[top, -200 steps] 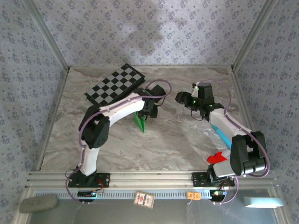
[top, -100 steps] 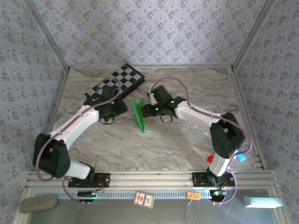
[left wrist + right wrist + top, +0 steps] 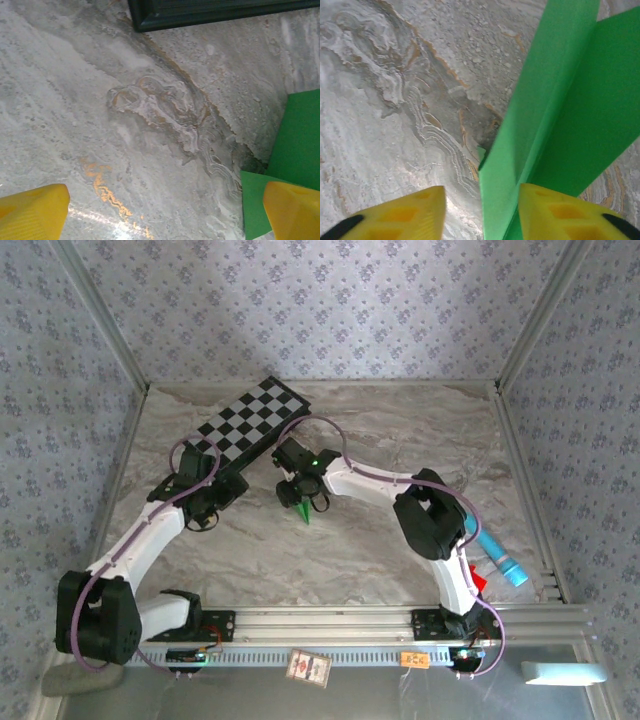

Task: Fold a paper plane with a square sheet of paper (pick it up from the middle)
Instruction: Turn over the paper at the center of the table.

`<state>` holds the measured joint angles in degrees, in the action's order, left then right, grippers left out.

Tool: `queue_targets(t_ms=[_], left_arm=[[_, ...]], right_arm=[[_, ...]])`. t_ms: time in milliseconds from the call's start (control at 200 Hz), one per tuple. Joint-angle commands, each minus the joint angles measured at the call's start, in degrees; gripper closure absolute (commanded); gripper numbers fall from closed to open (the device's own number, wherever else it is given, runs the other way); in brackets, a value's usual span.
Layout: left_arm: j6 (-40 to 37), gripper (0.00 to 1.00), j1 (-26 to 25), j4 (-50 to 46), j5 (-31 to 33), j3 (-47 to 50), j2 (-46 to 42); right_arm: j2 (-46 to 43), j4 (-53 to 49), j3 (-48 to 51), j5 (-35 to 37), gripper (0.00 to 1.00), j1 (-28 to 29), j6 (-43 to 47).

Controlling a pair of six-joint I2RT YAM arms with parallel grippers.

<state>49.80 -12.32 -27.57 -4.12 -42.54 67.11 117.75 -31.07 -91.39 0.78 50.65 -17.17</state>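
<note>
— What has been shifted over the last half second?

— The right gripper (image 3: 300, 495) has been brought leftward until it sits directly over the paper plane (image 3: 303, 512), where before it was held just beside it. The left gripper (image 3: 215, 498) has been drawn back toward the checkered board (image 3: 255, 420), so the paper is left to the right arm.

— Where is the plane found now?

— It lies on the marble-patterned table (image 3: 400, 430), near the middle, just in front of the board. From above, little more than its pointed tip is seen below the right gripper.

— How is the right gripper (image 3: 482, 215) set?

— Its jaws are parted by a moderate gap. In the right wrist view the plane's (image 3: 560, 115) raised central fold is seen between the two yellow fingers (image 3: 405, 215), with one finger over the flat wing. No squeeze on the paper can be made out. This placement is judged to be a lining-up on the middle ridge, since the task asks for a pick from the middle.

— And the left gripper (image 3: 160, 215)?

— It is spread wide, with only bare table between its fingertips. A corner of the green sheet (image 3: 300, 135) is seen by its right finger, and the board's dark edge (image 3: 210, 12) lies ahead. It is probably kept apart so the lift is not obstructed.
</note>
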Motion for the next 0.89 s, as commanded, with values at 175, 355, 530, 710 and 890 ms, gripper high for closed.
queue_targets(t_ms=[175, 355, 530, 710, 890], left_arm=[[-0.40, 0.00, 0.32, 2.82, -2.61, 0.44, -1.12], [-0.67, 0.00, 0.36, 5.67, -5.67, 0.74, -0.94], [-1.02, 0.00, -0.92, 8.89, -8.80, 0.89, 0.26], [-1.55, 0.01, -5.39, 11.23, -9.45, -0.89, 3.42], [0.05, 0.06, -10.28, 14.83, -10.37, -2.46, 7.53]], right_arm=[[-1.96, -0.78, -0.07, 0.91, 0.84, -1.94, -2.98], [-9.42, 9.45, 9.32, -5.41, 0.87, -5.65, -4.53], [-15.36, 22.11, 19.96, -15.71, 0.87, -11.06, -10.86], [-16.10, 30.36, 28.23, -22.12, 0.86, -15.41, -16.95], [-17.44, 35.71, 34.94, -23.19, 0.86, -18.08, -22.24]])
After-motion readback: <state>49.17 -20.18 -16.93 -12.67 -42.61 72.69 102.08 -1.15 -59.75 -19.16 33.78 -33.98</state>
